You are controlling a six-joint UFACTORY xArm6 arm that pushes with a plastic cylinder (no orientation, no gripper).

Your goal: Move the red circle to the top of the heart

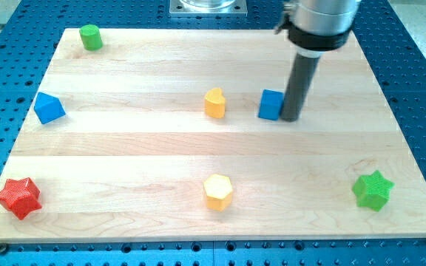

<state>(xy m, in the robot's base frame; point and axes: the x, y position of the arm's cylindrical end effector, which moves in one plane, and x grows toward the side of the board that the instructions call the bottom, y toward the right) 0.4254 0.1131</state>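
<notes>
The yellow heart (214,103) stands near the middle of the wooden board (124,148). No red circle shows anywhere in the view. My tip (291,118) rests on the board right of the heart, against the right side of a blue cube (271,104). The cube lies between my tip and the heart, with a gap between cube and heart. The rod rises from the tip to the arm's dark collar (316,29) at the view's top.
A green cylinder (89,36) is at the top left. A blue block (49,108) is at the left edge. A red star (18,197) is at the bottom left. A yellow hexagon (218,191) is at bottom centre. A green star (373,189) is at the bottom right.
</notes>
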